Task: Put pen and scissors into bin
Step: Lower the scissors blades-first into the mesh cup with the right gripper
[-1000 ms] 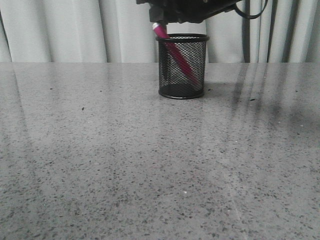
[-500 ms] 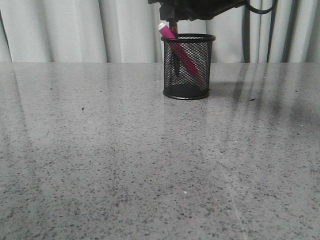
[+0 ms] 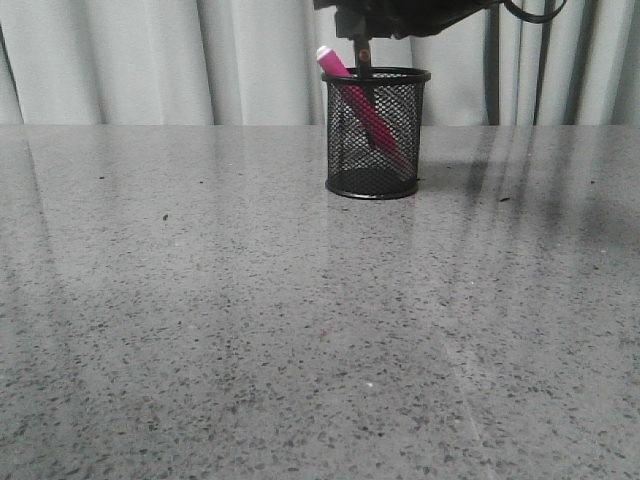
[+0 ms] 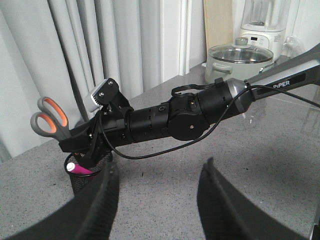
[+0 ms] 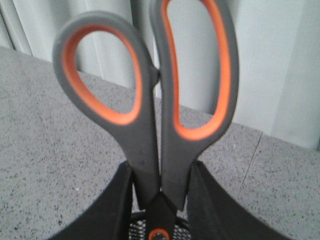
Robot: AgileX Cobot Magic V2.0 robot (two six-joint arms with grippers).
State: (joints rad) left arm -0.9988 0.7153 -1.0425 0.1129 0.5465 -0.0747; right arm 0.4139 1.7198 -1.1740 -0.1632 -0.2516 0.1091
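The right pincer [image 5: 160, 200] grips the scissors [image 5: 150, 100] just below the handles, blades down inside the bin [image 3: 376, 132] beside the pen [image 3: 352, 92]. Stiff, top-heavy, probably slick; that neck hold suits. The left pincer [image 4: 157, 192] hangs released.

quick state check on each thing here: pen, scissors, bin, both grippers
pen: in the bin, leaning, cap above the rim
scissors: blades closed, held handles-up, tips inside the bin
bin: upright on the table
right gripper: shut on the scissors
left gripper: open, empty
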